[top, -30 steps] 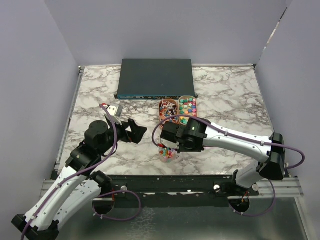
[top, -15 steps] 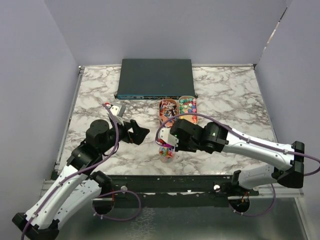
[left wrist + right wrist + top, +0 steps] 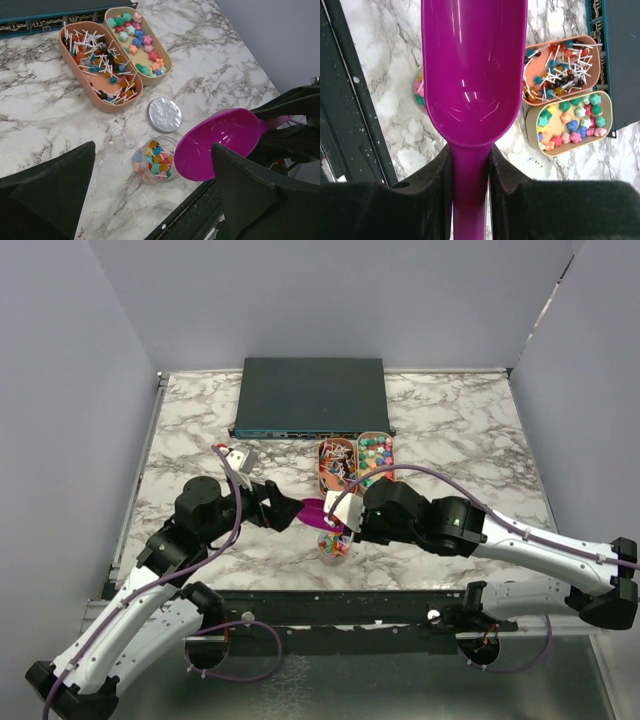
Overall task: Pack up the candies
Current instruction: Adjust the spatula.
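Observation:
Mixed-colour candies [image 3: 158, 159] fill a small clear jar [image 3: 335, 545] near the table's front edge. Its silver lid [image 3: 164, 114] lies flat beside it. My right gripper [image 3: 470, 150] is shut on the handle of a purple scoop [image 3: 472, 65], whose bowl is empty and hangs just left of the jar [image 3: 418, 90], partly covering it. The scoop [image 3: 318, 513] points toward my left gripper [image 3: 288, 510]. That left gripper [image 3: 153, 146] is open and holds nothing; in its wrist view the jar shows between its fingers and the scoop [image 3: 220, 142] sits by the right finger.
An orange tray [image 3: 69, 49] of stick candies and a beige tray [image 3: 165, 59] of star-shaped sweets stand side by side behind the jar. A dark flat box [image 3: 310, 395] lies at the back of the marble table. The table's black front rail [image 3: 330, 602] runs just below the jar.
My right arm has carried the scoop left, from over the jar to beside it, so the purple bowl now shows. My left gripper has drifted right toward the scoop, still open.

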Controlling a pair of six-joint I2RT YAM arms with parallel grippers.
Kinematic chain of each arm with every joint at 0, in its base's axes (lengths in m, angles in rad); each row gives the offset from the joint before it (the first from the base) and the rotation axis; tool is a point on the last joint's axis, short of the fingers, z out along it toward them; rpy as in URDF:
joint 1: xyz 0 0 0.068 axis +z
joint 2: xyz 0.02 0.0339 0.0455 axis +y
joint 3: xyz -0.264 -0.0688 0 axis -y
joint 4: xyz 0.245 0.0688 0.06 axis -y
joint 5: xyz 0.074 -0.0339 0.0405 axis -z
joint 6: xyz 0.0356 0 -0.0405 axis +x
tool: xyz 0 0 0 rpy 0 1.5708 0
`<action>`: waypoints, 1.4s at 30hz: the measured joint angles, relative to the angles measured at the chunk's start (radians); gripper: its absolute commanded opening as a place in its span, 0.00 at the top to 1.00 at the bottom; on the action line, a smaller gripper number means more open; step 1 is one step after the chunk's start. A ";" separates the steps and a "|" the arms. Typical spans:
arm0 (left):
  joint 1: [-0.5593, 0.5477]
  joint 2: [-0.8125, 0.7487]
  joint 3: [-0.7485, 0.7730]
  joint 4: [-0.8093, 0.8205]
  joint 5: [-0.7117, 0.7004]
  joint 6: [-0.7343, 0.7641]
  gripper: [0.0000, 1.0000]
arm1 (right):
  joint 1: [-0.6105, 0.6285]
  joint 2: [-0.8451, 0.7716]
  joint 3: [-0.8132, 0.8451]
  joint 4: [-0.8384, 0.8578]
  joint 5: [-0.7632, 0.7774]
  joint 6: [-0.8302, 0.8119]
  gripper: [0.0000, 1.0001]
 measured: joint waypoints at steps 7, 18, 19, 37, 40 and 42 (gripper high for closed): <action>0.000 0.013 -0.005 0.005 0.014 0.000 0.02 | 0.000 -0.059 -0.052 0.080 -0.014 0.010 0.99; 0.000 0.018 -0.006 0.031 0.024 -0.001 0.02 | 0.000 -0.219 -0.151 0.222 -0.067 0.015 0.99; 0.000 0.018 -0.006 0.033 0.027 -0.002 0.02 | 0.000 -0.238 -0.170 0.244 -0.076 0.016 0.99; -0.004 0.017 -0.005 0.067 0.095 -0.021 0.02 | -0.009 -0.403 -0.325 0.426 -0.182 0.050 1.00; -0.005 0.017 -0.005 0.068 0.096 -0.023 0.02 | -0.009 -0.404 -0.331 0.431 -0.182 0.050 0.99; -0.005 0.017 -0.005 0.065 0.094 -0.021 0.02 | -0.009 -0.396 -0.330 0.431 -0.179 0.053 0.99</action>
